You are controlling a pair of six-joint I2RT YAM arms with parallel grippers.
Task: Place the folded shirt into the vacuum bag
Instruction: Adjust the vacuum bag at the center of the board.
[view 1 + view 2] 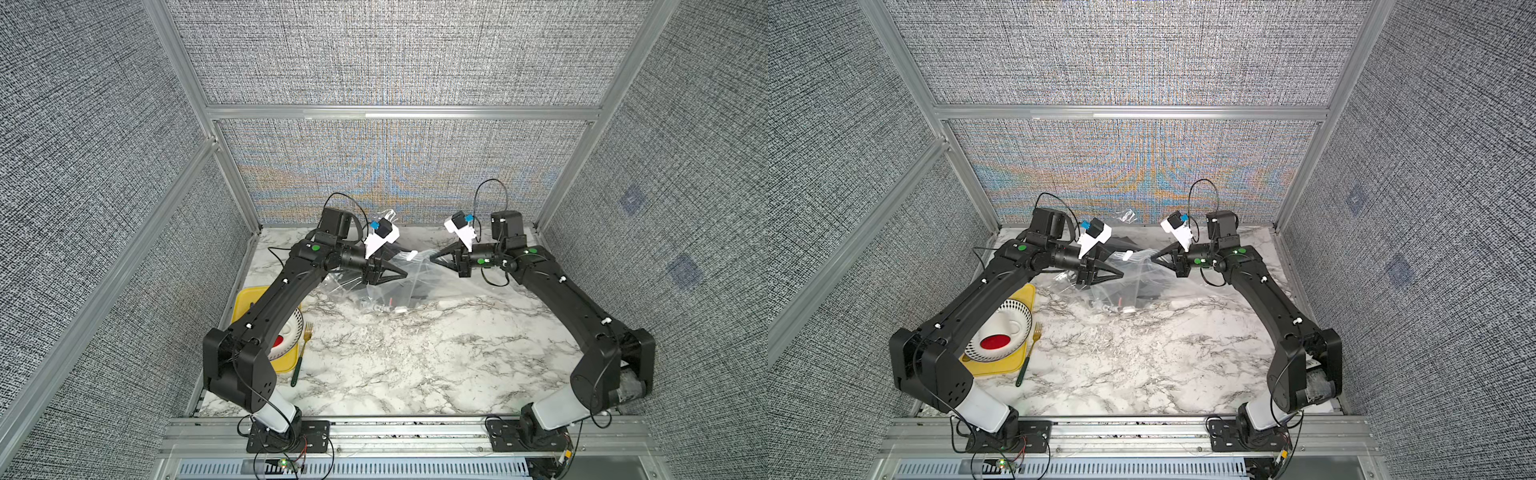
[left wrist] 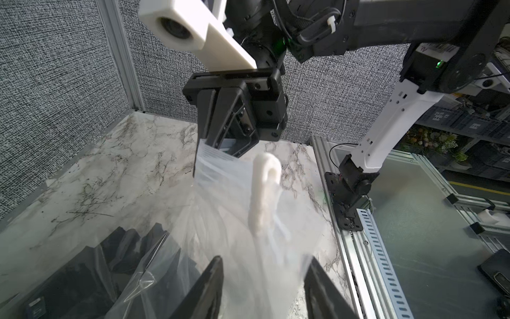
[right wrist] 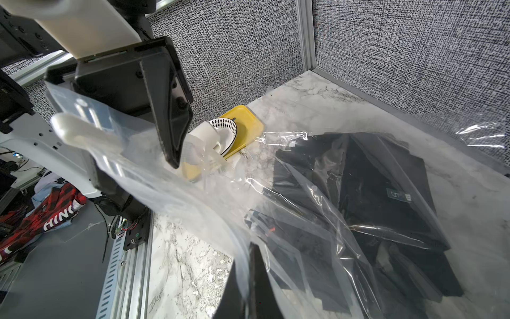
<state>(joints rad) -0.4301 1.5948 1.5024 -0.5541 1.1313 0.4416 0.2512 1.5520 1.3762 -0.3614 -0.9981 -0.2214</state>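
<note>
The vacuum bag is a clear crinkly sheet. It is lifted at its mouth edge between my two arms and trails down to the marble table. The folded shirt is black and lies flat on the table, seen through the bag's plastic. My right gripper is shut on the bag's edge. My left gripper faces it. Its fingers stand apart with bag film between them. A white slider clip hangs on the edge just beyond its tips.
At the table's left side a yellow tray holds a patterned plate with a white cup. A gold fork with a green handle lies beside it. Grey fabric walls close the back and both sides.
</note>
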